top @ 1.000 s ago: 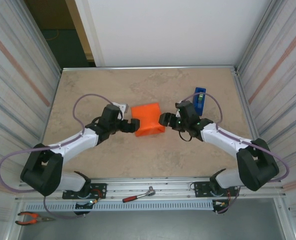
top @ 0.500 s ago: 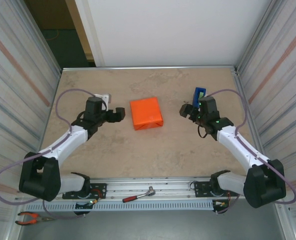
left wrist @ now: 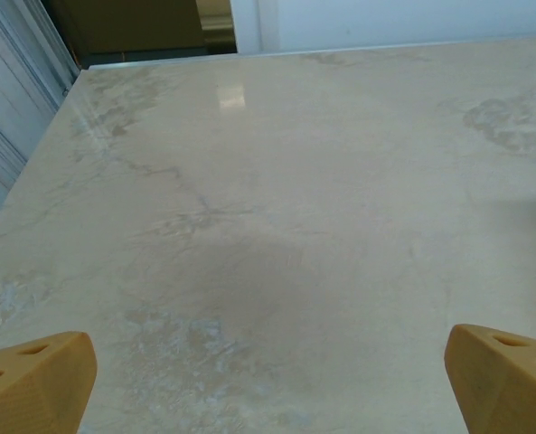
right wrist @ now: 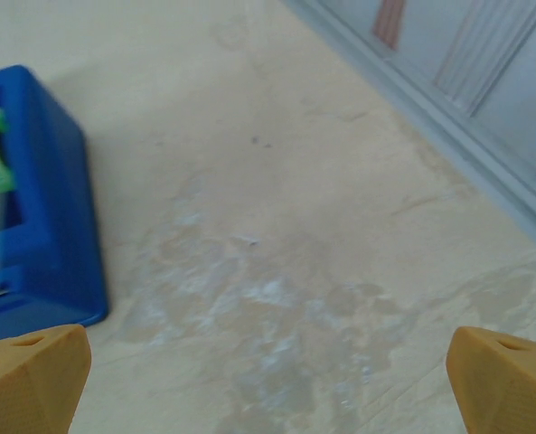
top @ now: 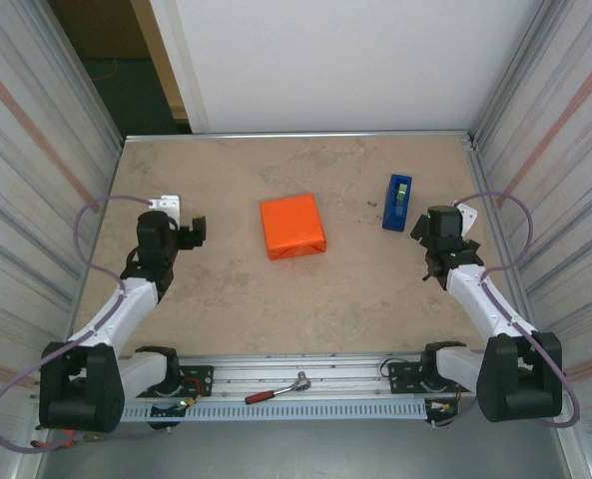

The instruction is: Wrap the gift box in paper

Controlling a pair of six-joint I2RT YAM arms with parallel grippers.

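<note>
The gift box point(top: 293, 227) lies flat in the middle of the table, a low square block with the orange paper folded tight around it as its skin. Nothing touches it. My left gripper point(top: 194, 232) hovers well to its left, open; in the left wrist view its gripper point(left wrist: 268, 380) has tan fingertips point(left wrist: 37, 375) far apart over bare tabletop. My right gripper point(top: 422, 228) sits well to the box's right, also open, just in front of the blue tape dispenser point(top: 398, 203). The right wrist view shows the gripper point(right wrist: 268, 380) with nothing between its fingertips point(right wrist: 503, 375).
The blue tape dispenser point(right wrist: 32, 199) with a green roll stands close to the left of my right fingers. Metal side walls point(right wrist: 448, 81) hem the table on both sides. A ratchet tool point(top: 276, 389) lies on the front rail.
Both arms have pulled back from the box, the left one to the left and the right one to the right. The right gripper's jaws spread wider. The box now lies alone.
</note>
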